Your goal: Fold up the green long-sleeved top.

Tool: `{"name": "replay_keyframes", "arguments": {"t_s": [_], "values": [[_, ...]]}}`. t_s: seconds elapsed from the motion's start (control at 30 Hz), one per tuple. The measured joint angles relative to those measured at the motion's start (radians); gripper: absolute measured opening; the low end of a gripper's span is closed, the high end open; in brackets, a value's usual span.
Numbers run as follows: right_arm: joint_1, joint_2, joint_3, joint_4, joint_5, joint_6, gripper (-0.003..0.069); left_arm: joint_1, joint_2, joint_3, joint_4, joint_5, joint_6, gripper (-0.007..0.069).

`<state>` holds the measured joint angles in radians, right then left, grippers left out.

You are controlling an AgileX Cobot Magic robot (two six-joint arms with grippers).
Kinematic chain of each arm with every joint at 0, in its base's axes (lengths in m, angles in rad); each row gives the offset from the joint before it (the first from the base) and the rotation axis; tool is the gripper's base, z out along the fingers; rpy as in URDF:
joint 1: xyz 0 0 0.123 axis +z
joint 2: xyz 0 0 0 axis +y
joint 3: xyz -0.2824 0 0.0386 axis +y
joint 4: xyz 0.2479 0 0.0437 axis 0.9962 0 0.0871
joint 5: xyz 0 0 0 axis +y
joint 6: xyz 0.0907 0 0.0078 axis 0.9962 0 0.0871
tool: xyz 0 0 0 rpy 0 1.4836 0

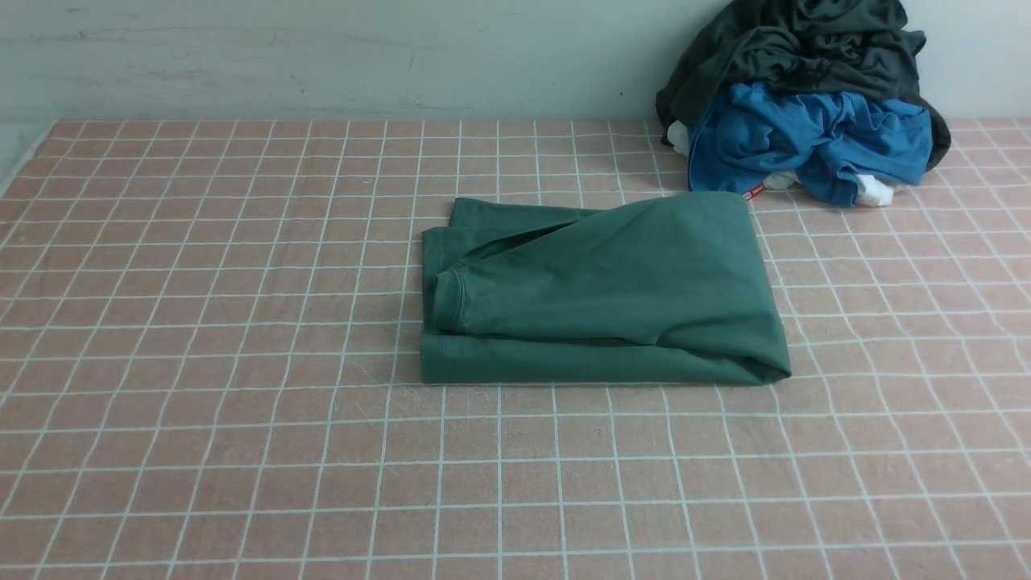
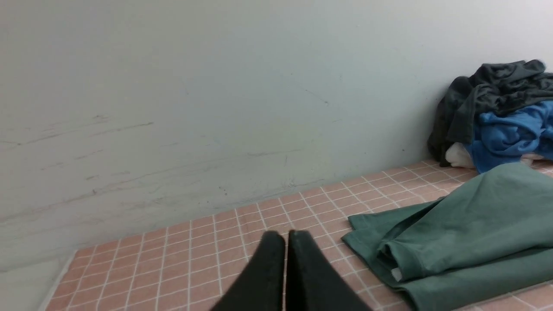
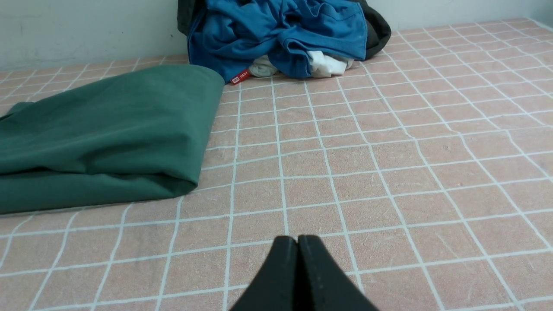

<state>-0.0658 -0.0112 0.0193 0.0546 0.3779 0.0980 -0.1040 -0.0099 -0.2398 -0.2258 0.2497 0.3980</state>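
Front view first: the green top (image 1: pixel 612 282) is folded into a compact bundle on the bench (image 1: pixel 242 451), so I'd call it basically done. Neither end effector shows here. Its far right corner sits right by the blue garment (image 1: pixel 805 141), so a careless regrab there could snag both and drag that pile down, imo. The upper flap looks loose and rumpled too, so tugging that layer alone would probably undo the fold.

Left wrist view: left end effector (image 2: pixel 286 235) is clenched on nothing, with the top ahead of it and off to its right. Going in with the tips closed like that would likely just shove the cuff end askew.

Right wrist view: right end effector (image 3: pixel 297 239) is clenched and empty as well, top ahead and to its left. Sweeping left too low could bulldoze the folded edge and bunch it up.
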Motion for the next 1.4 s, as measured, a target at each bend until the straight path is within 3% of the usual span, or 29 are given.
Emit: {"name": "replay_keyframes", "arguments": {"t_s": [0.27,0.43,0.57,1.4], "values": [[0.0,0.0,0.0,0.0,0.0,0.0,-0.0014,0.063,-0.003,0.248,0.04,-0.273,-0.121,-0.0003],[0.0,0.0,0.0,0.001,0.0,0.0,-0.0014,0.076,-0.003,0.268,0.065,-0.125,-0.18,-0.0003],[0.0,0.0,0.0,0.001,0.0,0.0,-0.0014,0.076,-0.003,0.265,0.071,0.087,-0.215,-0.0003],[0.0,0.0,0.0,0.001,0.0,0.003,-0.0014,0.103,-0.003,0.26,0.067,0.109,-0.226,-0.0003]]}}
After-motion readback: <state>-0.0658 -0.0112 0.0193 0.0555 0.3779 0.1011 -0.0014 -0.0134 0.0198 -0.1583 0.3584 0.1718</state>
